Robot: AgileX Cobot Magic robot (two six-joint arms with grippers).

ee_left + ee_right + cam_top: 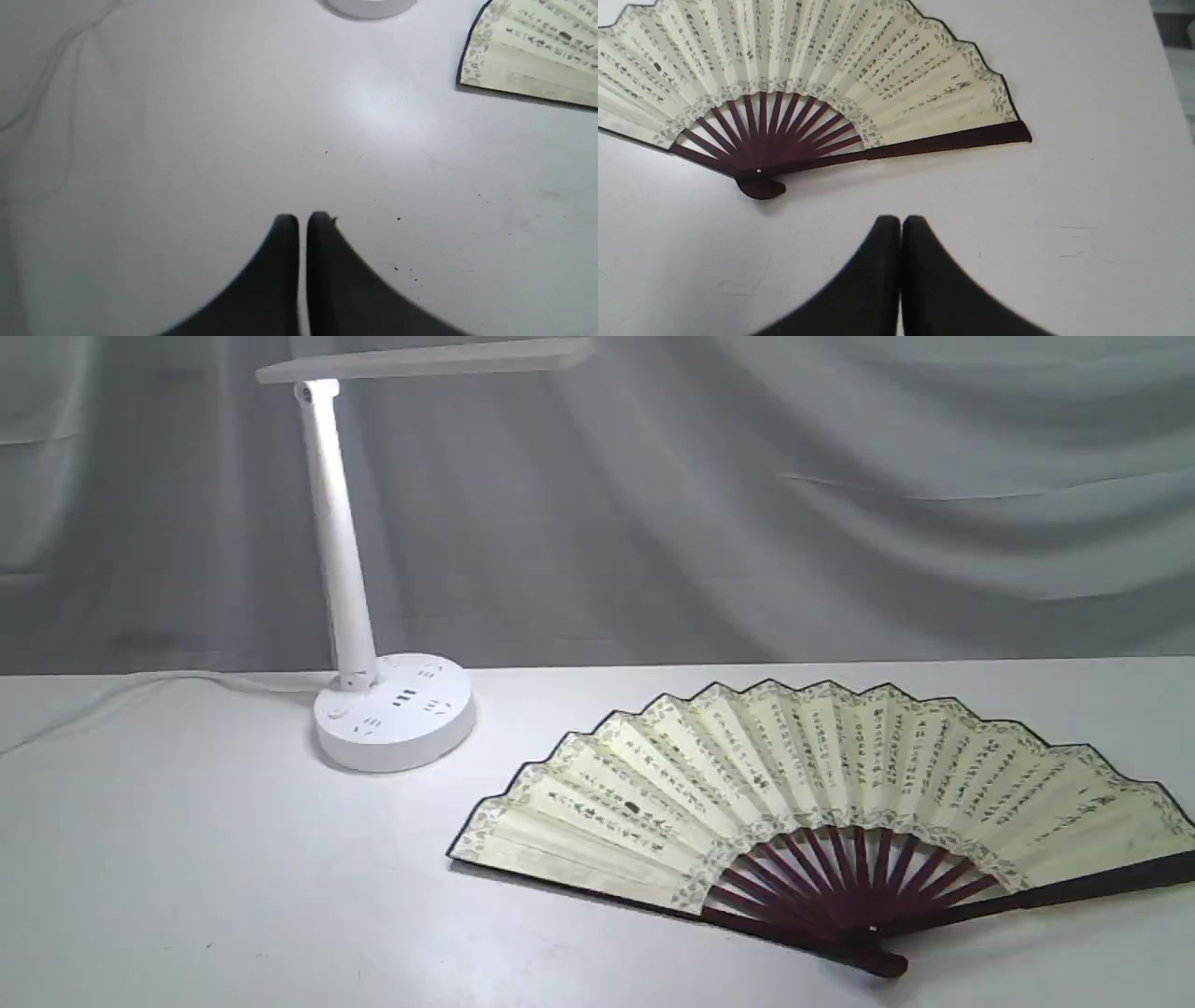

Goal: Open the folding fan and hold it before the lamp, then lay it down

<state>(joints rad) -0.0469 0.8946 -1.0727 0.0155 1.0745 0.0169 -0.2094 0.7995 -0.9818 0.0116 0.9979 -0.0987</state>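
The folding fan (822,784) lies fully spread and flat on the white table at the right, cream leaf with black calligraphy, maroon ribs meeting at the pivot near the front. The right wrist view shows the fan (808,74) too, and one corner of the fan (528,56) shows in the left wrist view. The white lamp (350,569) stands at the back left, its bar head at the top edge. My left gripper (302,219) is shut with nothing in it, above bare table. My right gripper (900,219) is shut and empty, high above the table. Neither arm appears in the exterior view.
The lamp's white cord (140,686) runs along the table's back left. A grey draped cloth (747,504) hangs behind the table (233,877). The rim of the lamp's round base (369,7) shows in the left wrist view.
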